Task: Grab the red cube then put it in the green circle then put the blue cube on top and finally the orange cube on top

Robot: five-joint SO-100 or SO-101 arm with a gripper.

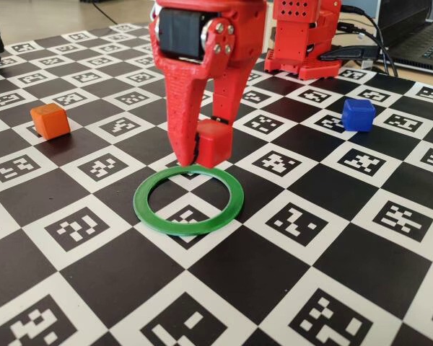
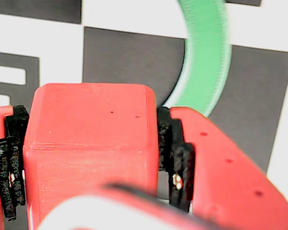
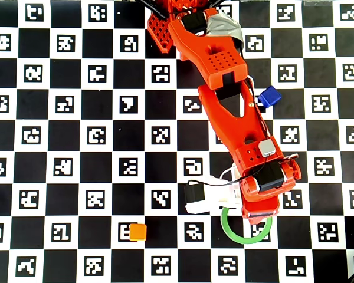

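The gripper [image 1: 191, 157] clamps the red cube [image 1: 213, 143] between both fingers at the fixed view's centre, over the far rim of the green circle [image 1: 188, 200]. The orange cube [image 1: 50, 120] sits at left, the blue cube [image 1: 358, 114] at upper right.

Fixed view looks low across the board towards the arm's base. Overhead looks straight down; wrist sits close. All share the green circle [image 1: 188, 201]
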